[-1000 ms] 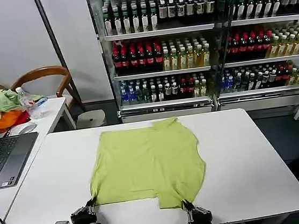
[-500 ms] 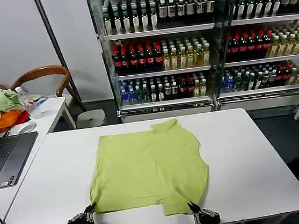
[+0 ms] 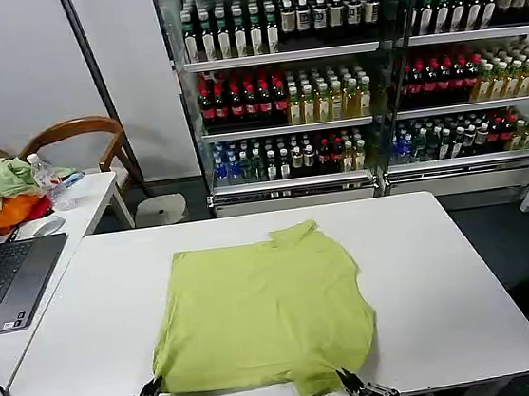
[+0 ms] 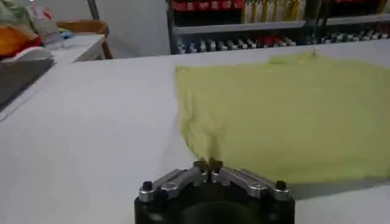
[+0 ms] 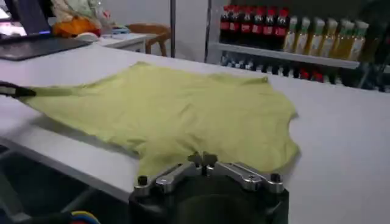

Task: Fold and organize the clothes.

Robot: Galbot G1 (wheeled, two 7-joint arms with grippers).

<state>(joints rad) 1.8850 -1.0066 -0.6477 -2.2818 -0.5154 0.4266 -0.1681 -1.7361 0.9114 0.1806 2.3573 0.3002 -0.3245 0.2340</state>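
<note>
Pinching T-shirt (image 3: pixel 263 313): left tool (image 4: pixel 208 164) at the near hem corner, right tool (image 5: pixel 206 159) by the near sleeve.

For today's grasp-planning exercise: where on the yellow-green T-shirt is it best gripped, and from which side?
Probably the near hem corner and the near shoulder by the sleeve, approached from the robot's table edge. The T-shirt lies sideways with its collar to the right, so only its edges offer a pinchable fold. The left gripper and right gripper are shut on those spots.

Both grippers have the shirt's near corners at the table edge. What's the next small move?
Probably lift both together and carry the near side toward the far side. The left gripper and right gripper are each shut on a near corner of the T-shirt, whose near side is lifted off the table.
</note>
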